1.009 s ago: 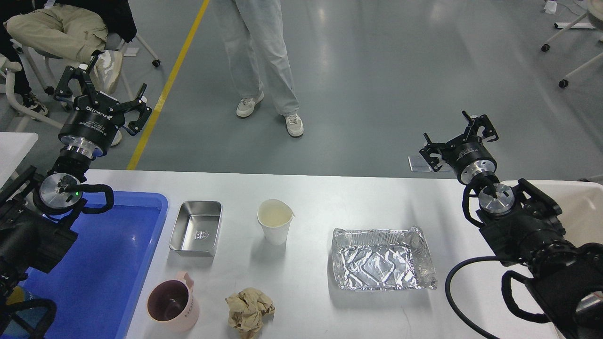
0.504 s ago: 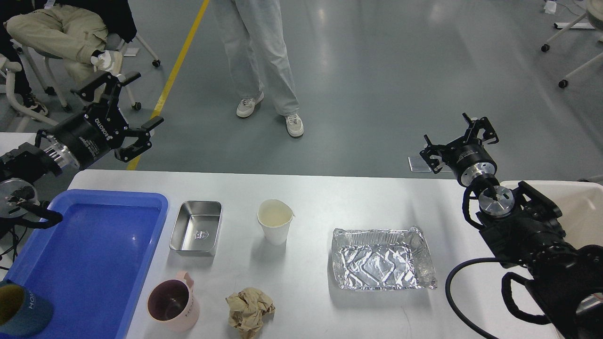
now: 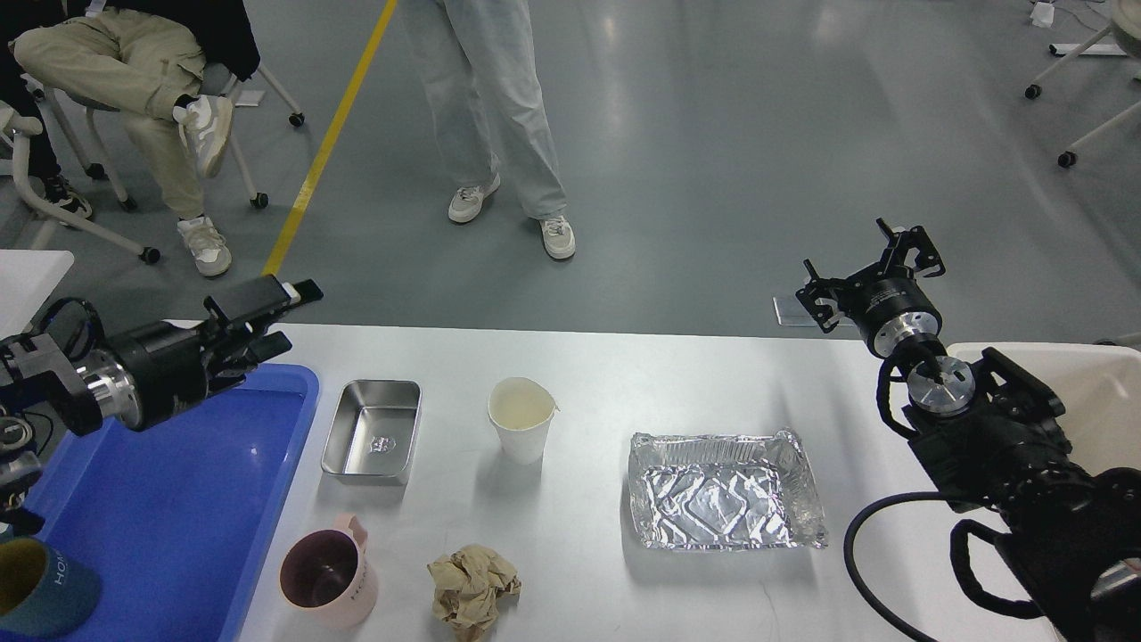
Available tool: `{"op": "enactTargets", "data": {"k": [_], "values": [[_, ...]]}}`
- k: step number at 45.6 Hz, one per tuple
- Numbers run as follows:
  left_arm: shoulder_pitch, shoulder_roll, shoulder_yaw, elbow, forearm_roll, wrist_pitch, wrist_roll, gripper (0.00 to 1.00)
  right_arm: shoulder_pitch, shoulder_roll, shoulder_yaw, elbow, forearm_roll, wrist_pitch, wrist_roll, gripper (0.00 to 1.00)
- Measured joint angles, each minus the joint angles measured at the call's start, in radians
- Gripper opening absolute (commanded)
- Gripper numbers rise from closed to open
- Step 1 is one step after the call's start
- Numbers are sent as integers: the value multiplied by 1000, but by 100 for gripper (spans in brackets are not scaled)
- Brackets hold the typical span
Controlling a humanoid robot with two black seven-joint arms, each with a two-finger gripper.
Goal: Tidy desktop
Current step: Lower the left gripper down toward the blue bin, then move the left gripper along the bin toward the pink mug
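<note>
The white desktop [image 3: 615, 374] holds a steel tray [image 3: 370, 432], a white paper cup [image 3: 520, 428], a foil tray [image 3: 722, 490], a pink mug [image 3: 325, 580] and a crumpled brown paper ball [image 3: 472, 588]. My left gripper [image 3: 283, 319] is open and empty. It is held high over the far corner of the blue tray [image 3: 178, 508], pointing right, left of the steel tray. My right gripper [image 3: 869, 267] is open and empty, raised beyond the desktop's far right edge, away from every object.
A teal cup [image 3: 36, 588] stands in the blue tray's near left corner. A cream bin [image 3: 1101, 392] sits at the right, partly behind my right arm. A person stands beyond the desktop's far edge, and another sits on a wheeled chair at far left.
My left arm has swung down and to the right, from high over the floor to less high over the blue tray's far corner. The right gripper has hardly moved.
</note>
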Motion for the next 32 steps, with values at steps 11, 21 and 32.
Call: {"op": "enactTargets", "data": {"k": [11, 21, 32], "values": [[9, 187, 45, -97, 49, -46, -4, 96, -9, 4, -1, 0, 0, 2, 0, 100], [4, 329, 51, -130, 105, -109, -11, 96, -13, 16, -1, 0, 0, 2, 1, 100], [28, 407, 72, -122, 152, -152, -14, 96, -15, 28, 0, 0, 0, 2, 7, 100]]}}
